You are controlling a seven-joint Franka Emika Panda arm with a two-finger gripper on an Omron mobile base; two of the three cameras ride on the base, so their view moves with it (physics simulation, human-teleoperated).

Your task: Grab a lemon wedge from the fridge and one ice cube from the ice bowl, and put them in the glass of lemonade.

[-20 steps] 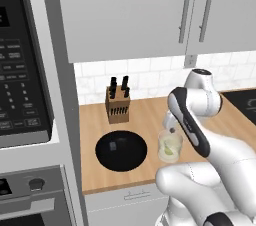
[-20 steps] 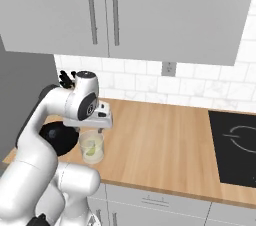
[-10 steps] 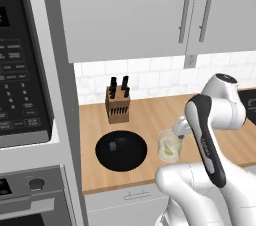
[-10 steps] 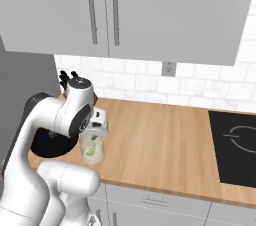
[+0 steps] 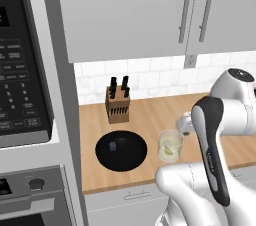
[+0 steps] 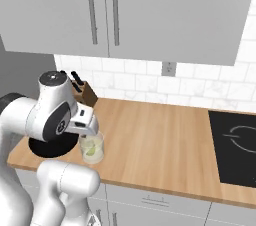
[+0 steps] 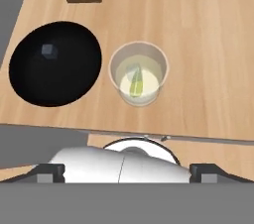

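Now the end effector (image 7: pixel 127 171) hangs above the bench (image 7: pixel 208 44), its fingers (image 7: pixel 211 171) spread wide apart with nothing between them. In the hand view the two dark tips sit at the bottom corners, far out to either side. In the right base view the end effector (image 6: pixel 86 129) shows at the end of the white arm, just above the glass.

Directly below and slightly ahead of the end effector stands the glass (image 7: pixel 139 73), upright on the bench, with pale yellow liquid inside. A lemon wedge (image 7: pixel 135 82) lies in the liquid, a pale yellow-green sliver. I cannot tell whether an ice cube is in the glass too.

Just beside the glass, on the side nearer the oven stack (image 5: pixel 25 95), sits the black bowl (image 7: pixel 54 64); the two are close but apart. One greyish ice cube (image 7: pixel 47 50) rests in the bowl, off-centre.

Farther out, beyond the bowl and against the tiled wall (image 5: pixel 150 75), stands a wooden knife block (image 5: pixel 118 105) with dark handles sticking up. Grey wall cabinets (image 6: pixel 150 10) hang above the bench. Well off to the other side of the end effector, a black cooktop (image 6: pixel 235 145) is set into the bench.
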